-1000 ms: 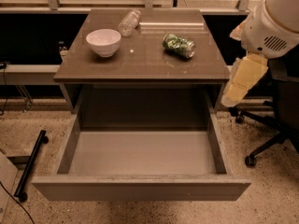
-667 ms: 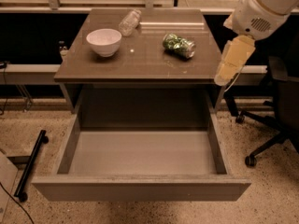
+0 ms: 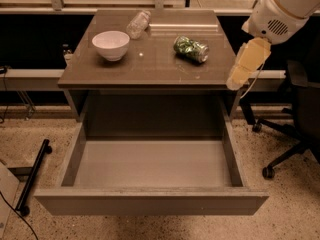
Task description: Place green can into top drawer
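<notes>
The green can (image 3: 191,49) lies on its side on the right half of the brown cabinet top (image 3: 150,69). The top drawer (image 3: 150,166) is pulled fully out toward me; its pale grey inside holds nothing. My gripper (image 3: 237,78), pale yellow below the white arm (image 3: 280,14), hangs at the cabinet top's right edge. It is to the right of the can and a little nearer to me, apart from it, and holds nothing that I can see.
A white bowl (image 3: 111,44) stands on the left of the top. A clear plastic bottle (image 3: 138,23) lies at the back. A black office chair (image 3: 295,119) stands to the right. A black bar (image 3: 32,176) lies on the floor at the left.
The arm has swung to the left, bringing my gripper from beside the cabinet's right side to its top right edge, closer to the can. The can and the drawer have not moved.
</notes>
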Action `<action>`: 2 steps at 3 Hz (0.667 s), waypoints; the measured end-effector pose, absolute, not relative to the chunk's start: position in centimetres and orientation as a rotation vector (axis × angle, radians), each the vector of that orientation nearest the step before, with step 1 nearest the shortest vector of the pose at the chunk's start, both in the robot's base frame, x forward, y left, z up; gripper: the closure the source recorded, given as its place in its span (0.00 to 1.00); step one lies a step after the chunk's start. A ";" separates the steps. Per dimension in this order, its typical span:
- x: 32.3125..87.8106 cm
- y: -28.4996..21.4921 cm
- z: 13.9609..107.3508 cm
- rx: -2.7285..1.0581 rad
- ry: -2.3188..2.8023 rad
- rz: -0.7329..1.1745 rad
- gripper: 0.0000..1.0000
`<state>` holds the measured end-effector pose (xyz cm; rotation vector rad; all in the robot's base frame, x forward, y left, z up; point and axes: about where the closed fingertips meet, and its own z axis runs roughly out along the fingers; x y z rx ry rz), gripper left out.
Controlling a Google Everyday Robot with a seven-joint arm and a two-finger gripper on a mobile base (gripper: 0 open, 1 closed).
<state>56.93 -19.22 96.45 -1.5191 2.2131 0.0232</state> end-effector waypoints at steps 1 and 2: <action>59.9 -18.4 94.7 -1.376 2.248 0.102 0.00; 63.9 -18.0 92.9 -1.273 2.253 0.174 0.00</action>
